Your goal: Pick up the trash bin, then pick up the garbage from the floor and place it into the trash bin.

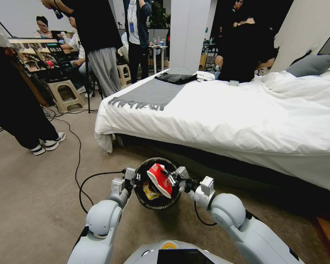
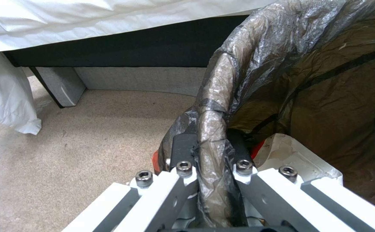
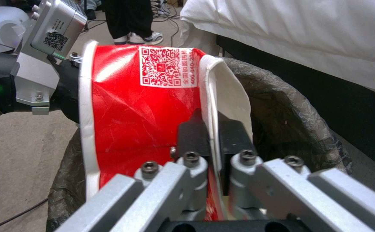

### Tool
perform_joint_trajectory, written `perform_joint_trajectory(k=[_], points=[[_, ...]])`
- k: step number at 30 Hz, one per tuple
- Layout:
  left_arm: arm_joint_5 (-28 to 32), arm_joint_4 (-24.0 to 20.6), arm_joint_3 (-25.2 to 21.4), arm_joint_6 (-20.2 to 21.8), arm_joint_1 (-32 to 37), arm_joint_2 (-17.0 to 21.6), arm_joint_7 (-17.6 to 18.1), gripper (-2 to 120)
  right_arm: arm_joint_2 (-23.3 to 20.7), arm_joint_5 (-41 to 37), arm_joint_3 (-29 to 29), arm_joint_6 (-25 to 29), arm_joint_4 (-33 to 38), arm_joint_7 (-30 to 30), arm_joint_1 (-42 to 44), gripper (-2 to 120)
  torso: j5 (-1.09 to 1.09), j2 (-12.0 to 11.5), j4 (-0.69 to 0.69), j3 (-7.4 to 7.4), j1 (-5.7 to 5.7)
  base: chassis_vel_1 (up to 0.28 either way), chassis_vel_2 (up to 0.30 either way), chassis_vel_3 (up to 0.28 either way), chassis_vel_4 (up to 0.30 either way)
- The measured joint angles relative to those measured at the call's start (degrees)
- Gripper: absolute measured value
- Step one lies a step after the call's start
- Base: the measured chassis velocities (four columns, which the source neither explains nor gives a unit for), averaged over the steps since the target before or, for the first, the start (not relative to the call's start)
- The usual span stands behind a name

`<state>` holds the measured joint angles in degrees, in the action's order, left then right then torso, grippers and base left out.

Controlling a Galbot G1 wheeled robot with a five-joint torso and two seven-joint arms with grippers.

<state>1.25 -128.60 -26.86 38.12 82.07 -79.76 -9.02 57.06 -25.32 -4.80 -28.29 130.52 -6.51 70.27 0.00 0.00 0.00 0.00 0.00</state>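
**Bin held at the bedside, red carton over its mouth**

A beige carpet (image 1: 33,190) runs from the lower frame up to a white-sheeted bed (image 1: 245,117) filling the right half of the head view, with a black cable (image 1: 79,161) snaking across the floor at left.

Nearest, at lower centre, the bin (image 1: 156,203) hangs between both arms. The left gripper (image 1: 132,180) sits on its left rim, fingers clamped on the bag-covered edge; the left wrist view shows the black pads (image 2: 183,148) pinching the folded bag (image 2: 213,129) from either side. The right gripper (image 1: 172,180) is closed on a red-and-white carton (image 1: 159,179) tilted over the bin's mouth, with a yellow wrapper (image 1: 149,192) lying inside beneath it.

The right wrist view adds what the head view cannot resolve: a white QR label (image 3: 166,66) on the carton with small Chinese characters and digits starting "400-040", the rest cut off by the fold. It also shows the fingers (image 3: 194,135) gripping the carton's white edge.

Farther off, upper left, a screen (image 1: 55,48) reads "00:20".
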Motion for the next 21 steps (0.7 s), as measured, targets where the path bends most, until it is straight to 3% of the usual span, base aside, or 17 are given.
perform_joint_trajectory(k=[3, 9, 10, 11, 14, 21], points=[[0.02, 0.05, 0.0, 0.01, -0.05, -0.01, -0.05, 1, 0.52, 0.01, 1.08, -0.05, -0.4, 1.19, -0.72, 30, 0.0, 0.0, 0.0, 0.0, 0.0, 0.0, 0.0, 0.0, 0.0], [0.03, 0.08, 0.0, 0.01, -0.07, -0.04, -0.1, 1, 1.33, 0.06, 2.34, -0.16, -0.81, 1.4, -1.8, 46, 0.0, 0.0, 0.0, 0.0, 0.0, 0.0, 0.0, 0.0, 0.0], [0.04, 0.08, 0.0, 0.01, -0.08, -0.08, -0.12, 1, 2.03, 0.11, 2.92, -0.23, -1.32, 1.63, -2.64, 62, 0.0, 0.0, 0.01, 0.0, 0.0, 0.0, 0.0, 0.0, 0.0], [0.04, 0.08, 0.0, 0.01, -0.08, -0.08, -0.12, 1, 2.03, 0.11, 2.92, -0.23, -1.32, 1.63, -2.64, 62, 0.0, 0.0, 0.01, 0.0, 0.0, 0.0, 0.0, 0.0, 0.0], [0.04, 0.09, 0.06, 0.04, -0.11, -0.13, -0.14, 1, 2.29, 0.19, 2.68, -0.24, -1.41, 1.68, -2.87, 80, 0.0, 0.0, 0.0, 0.0, 0.0, 0.0, 0.0, 0.0, 0.0], [-0.01, 0.09, 0.13, 0.07, -0.08, -0.32, -0.13, 1, 1.95, 0.03, 0.48, -0.22, -0.04, 1.68, -1.65, 99, 0.0, 0.0, 0.0, 0.0, 0.0, 0.0, 0.0, 0.0, 0.0]])
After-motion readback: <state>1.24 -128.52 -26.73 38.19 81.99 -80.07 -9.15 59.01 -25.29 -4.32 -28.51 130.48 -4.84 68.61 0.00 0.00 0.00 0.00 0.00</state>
